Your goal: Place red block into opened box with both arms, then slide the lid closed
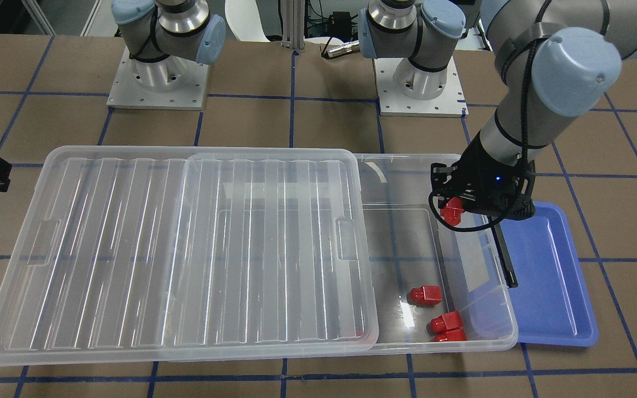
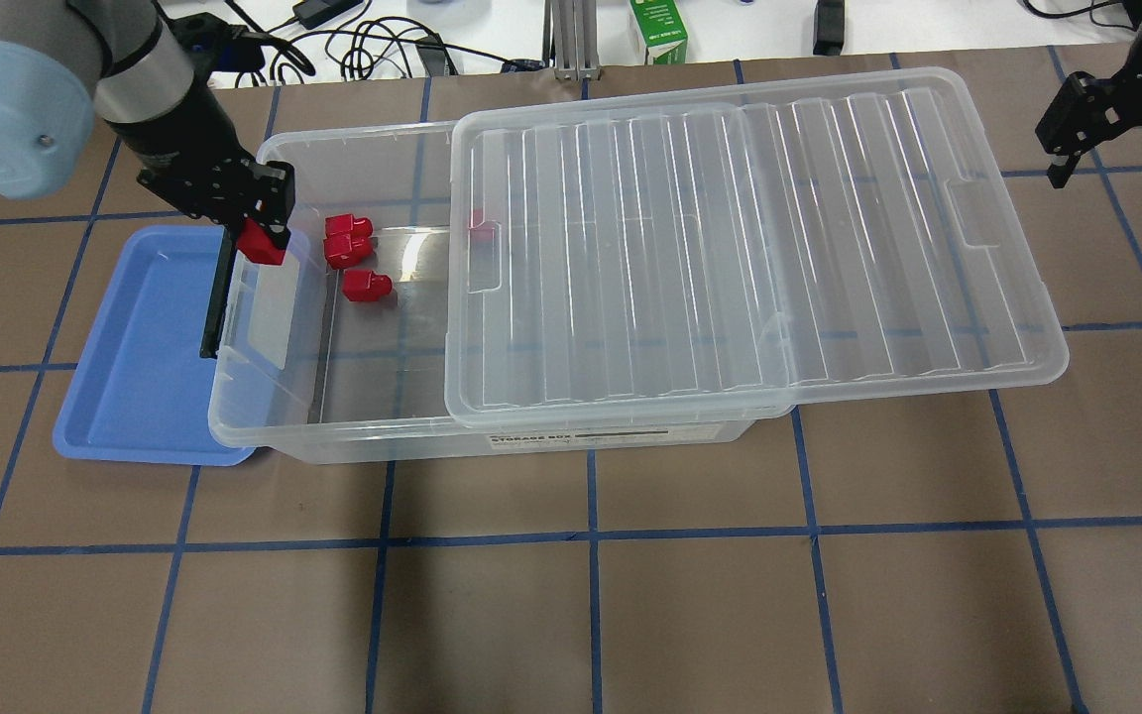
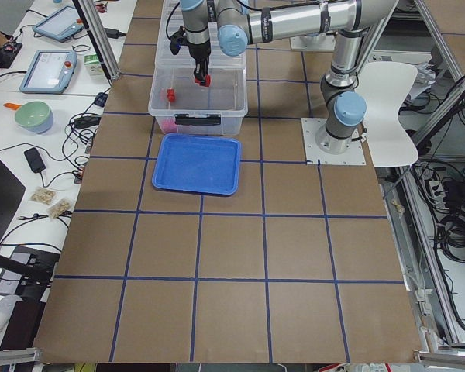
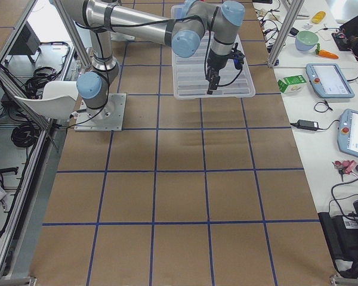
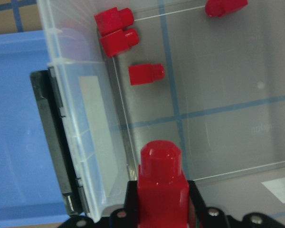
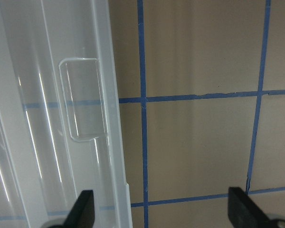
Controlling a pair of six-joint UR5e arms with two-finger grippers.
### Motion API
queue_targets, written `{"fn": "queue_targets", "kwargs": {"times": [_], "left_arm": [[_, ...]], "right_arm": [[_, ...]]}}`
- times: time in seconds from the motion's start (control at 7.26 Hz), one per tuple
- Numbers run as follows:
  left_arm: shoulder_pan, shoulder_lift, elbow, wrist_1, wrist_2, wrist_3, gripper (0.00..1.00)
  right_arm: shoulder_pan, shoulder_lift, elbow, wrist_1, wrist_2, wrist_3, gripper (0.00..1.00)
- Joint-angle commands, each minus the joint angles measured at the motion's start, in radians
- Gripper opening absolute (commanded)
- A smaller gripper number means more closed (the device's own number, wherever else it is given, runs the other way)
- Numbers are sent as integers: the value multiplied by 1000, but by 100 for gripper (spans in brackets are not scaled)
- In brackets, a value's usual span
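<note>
Left fingers [image 5: 131, 202] clamp one red block [image 5: 160, 180] above the box [image 2: 333, 444] holding four more; right fingers [image 6: 84, 208] spread beside the lid [image 2: 730, 258].

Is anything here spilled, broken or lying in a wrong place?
Nothing stands out. The lid overhangs the box at one end, but that only leaves it open. The left tool holds a red block over the open end.
</note>
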Motion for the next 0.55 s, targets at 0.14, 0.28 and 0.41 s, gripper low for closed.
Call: {"fn": "queue_targets", "kwargs": {"times": [0.14, 0.28, 0.41], "left_arm": [[-13, -24, -176, 199, -6, -74, 16], [-18, -27, -211, 240, -4, -99, 16], [-24, -30, -230, 268, -4, -101, 16]], "right_arm": [[-22, 0, 16, 2, 6, -2, 100], [-28, -1, 27, 2, 3, -18, 100], [-32, -1, 30, -1, 6, -53, 100]]}}
